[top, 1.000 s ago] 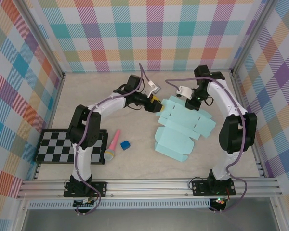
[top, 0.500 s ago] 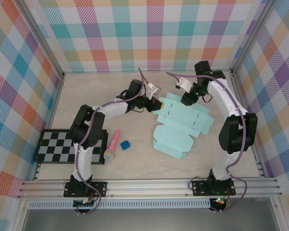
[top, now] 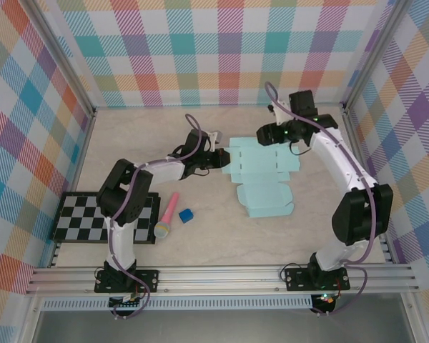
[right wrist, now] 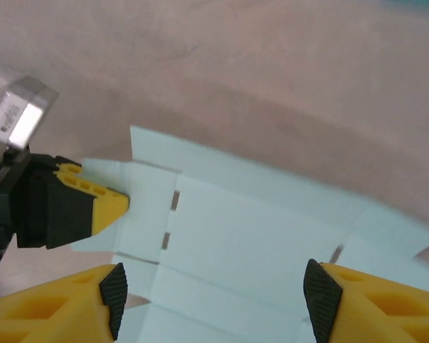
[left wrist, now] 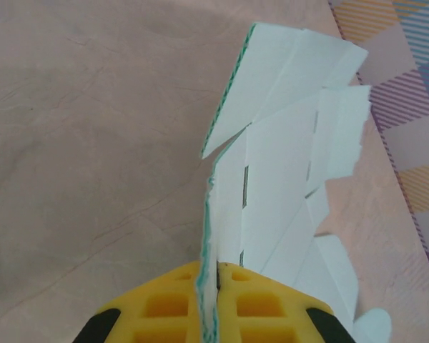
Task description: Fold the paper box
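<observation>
Task is barely getting going: paper box (top: 261, 175) is lying as a mostly open sheet, well right of checker mat (top: 93, 218). L gripper (top: 221, 158) is pinching its mat-side edge; R gripper (top: 262, 134) is hovering wide open over the end away from mat.

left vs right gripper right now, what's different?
The left gripper is shut on the box's edge; the right gripper is open over it, gripping nothing. The left gripper sits at the box's left side, the right gripper at its far side. Both have yellow fingers.
</observation>
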Robot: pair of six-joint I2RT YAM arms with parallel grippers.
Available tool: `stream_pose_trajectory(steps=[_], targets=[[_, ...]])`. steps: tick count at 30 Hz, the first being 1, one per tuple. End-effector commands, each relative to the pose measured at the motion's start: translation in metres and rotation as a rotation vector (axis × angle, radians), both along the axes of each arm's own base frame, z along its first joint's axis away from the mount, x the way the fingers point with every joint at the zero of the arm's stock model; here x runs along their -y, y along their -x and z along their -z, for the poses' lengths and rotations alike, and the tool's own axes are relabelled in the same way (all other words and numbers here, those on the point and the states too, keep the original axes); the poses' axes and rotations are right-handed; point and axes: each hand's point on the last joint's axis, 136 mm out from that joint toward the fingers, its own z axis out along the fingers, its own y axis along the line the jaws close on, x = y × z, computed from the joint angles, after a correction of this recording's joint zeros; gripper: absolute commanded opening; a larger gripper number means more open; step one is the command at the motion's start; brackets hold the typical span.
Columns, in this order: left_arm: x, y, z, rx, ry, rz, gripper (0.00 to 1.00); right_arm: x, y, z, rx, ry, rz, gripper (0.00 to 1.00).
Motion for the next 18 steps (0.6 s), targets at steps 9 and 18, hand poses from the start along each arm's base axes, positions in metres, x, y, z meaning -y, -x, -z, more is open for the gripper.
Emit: stream_pose_trajectory(steps=[9, 18], targets=[[0.003, 0.014, -0.021, -0.266, 0.196, -0.133, 0.00, -0.067, 0.064, 0.095, -0.236, -0.063, -0.078, 0.71], [0.003, 0.014, -0.028, -0.277, 0.191, -0.133, 0.00, -0.073, 0.065, 0.122, -0.231, 0.057, -0.129, 0.82]])
